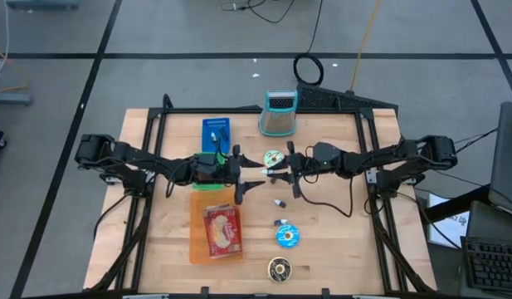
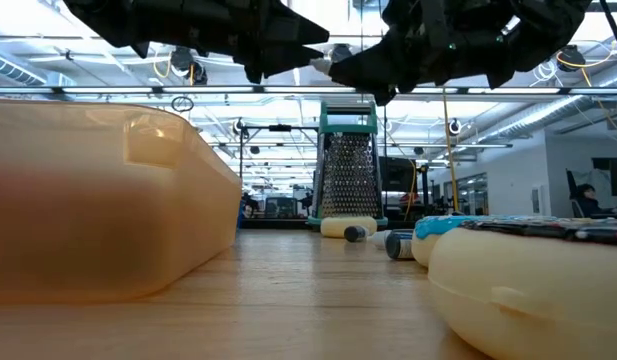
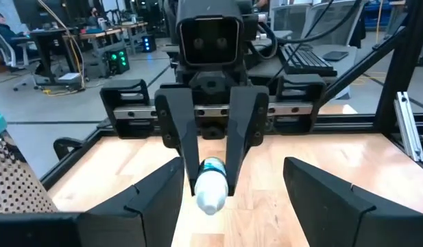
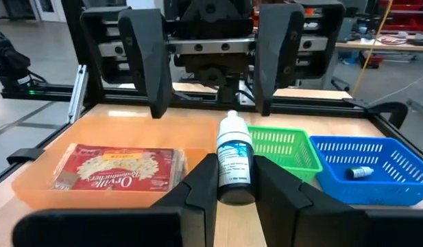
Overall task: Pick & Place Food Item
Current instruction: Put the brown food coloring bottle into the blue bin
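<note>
A small white bottle with a blue label [image 4: 233, 161] hangs level above the table's middle, with my right gripper [image 4: 235, 184] shut on it. Its cap end [image 4: 231, 121] points at my left gripper [image 1: 241, 173], which faces it from the table's left. The left gripper is open, and its fingers [image 4: 148, 65] stand wide apart on either side of the cap end without touching it. A red popcorn packet [image 1: 222, 231] lies flat in an orange tray [image 1: 197, 249] near the front edge. My right gripper pinches the bottle's labelled body [image 4: 223, 180] between its two fingers. The fingers come in level from the table's right and lie along the bottle. The bottle is level and clear of the table, with its cap end [image 3: 210, 195] sticking out past the fingertips.
A green basket [image 4: 283, 149] sits below the grippers, and beside it a blue basket [image 1: 215, 133] holds a small bottle. A metal grater [image 1: 278, 112] stands at the far edge. Toy donuts [image 1: 287, 236] and small bottles [image 1: 280, 203] lie front right of centre.
</note>
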Robot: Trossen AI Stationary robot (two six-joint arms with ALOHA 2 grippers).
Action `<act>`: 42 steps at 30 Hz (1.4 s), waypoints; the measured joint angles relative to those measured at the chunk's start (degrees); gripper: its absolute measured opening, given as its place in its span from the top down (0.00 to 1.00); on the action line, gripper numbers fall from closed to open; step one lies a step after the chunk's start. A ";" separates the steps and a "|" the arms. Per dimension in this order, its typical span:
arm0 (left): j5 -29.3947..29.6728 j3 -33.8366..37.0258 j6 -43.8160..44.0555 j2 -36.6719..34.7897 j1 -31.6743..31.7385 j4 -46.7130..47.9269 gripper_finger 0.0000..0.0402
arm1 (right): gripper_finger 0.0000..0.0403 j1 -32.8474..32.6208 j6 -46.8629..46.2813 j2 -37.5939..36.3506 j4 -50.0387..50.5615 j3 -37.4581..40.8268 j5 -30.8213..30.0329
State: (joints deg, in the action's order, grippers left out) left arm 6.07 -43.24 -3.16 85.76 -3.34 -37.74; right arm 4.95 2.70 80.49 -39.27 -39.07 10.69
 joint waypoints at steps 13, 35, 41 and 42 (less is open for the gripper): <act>0.03 0.07 0.35 0.00 0.22 0.28 0.37 | 0.84 -0.94 -0.07 0.00 -3.32 0.00 0.05; -1.51 0.08 2.01 0.03 0.38 0.17 0.75 | 0.83 -1.85 0.09 0.00 -3.82 0.00 0.08; -1.26 0.15 0.92 0.04 0.44 0.20 0.85 | 0.81 -1.84 -0.41 -0.04 -3.75 0.00 0.03; -0.98 0.15 0.36 0.04 0.43 0.11 0.87 | 0.80 -1.83 -0.50 -0.04 -3.75 0.00 -0.12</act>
State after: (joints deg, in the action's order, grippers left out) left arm 5.09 -43.09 -2.80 85.80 -2.91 -37.63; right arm 3.11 2.20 80.44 -43.03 -39.07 10.58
